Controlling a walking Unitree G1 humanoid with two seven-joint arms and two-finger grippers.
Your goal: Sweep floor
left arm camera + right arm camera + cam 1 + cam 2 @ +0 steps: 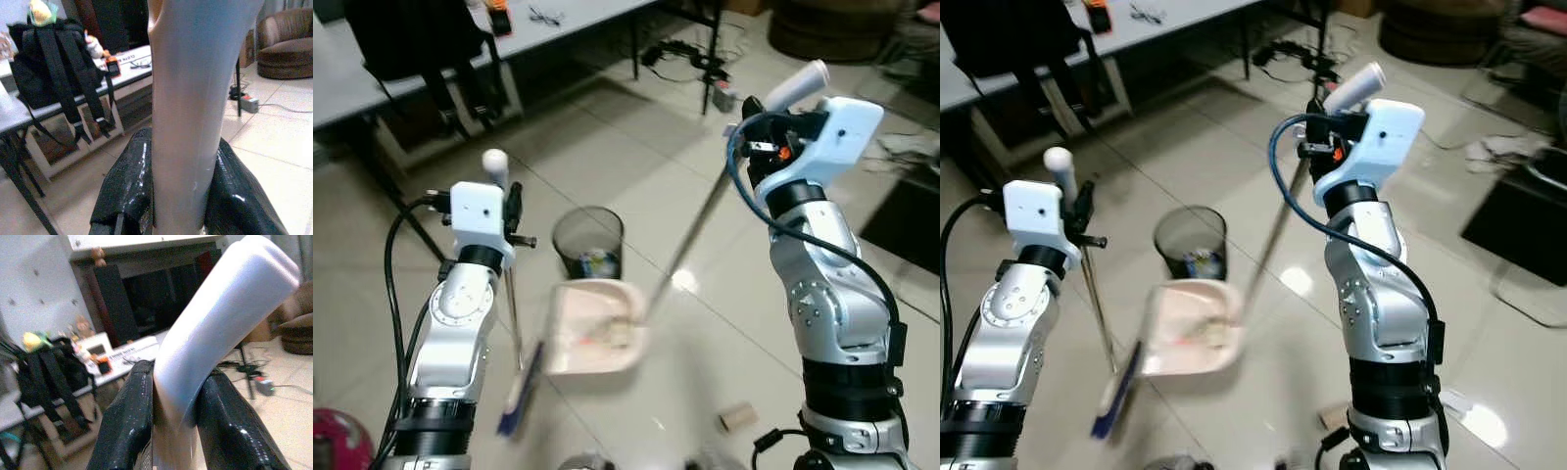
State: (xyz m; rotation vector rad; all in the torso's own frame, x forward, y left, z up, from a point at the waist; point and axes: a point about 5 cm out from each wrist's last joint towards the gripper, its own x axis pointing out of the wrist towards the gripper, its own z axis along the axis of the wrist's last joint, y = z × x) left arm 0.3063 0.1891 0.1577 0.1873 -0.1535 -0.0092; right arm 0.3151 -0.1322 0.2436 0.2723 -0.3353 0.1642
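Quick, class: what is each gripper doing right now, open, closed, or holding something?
Left gripper: closed on the broom handle.
Right gripper: closed on the dustpan handle.

We see an evenly lit indoor room, with overhead light bouncing off the glossy floor tiles point(724, 323) as a small white glare spot beside the dustpan point(592, 328). The dustpan and the broom head point(521, 392) are smeared by motion blur, and the far table point(558, 24) is slightly soft. In both wrist views the pale handles point(195, 107) sit so close that they are out of focus and washed bright, the black fingers point(129, 426) catch small highlights, and the dark shelving behind stays dim while the wall point(34, 289) looks hazy
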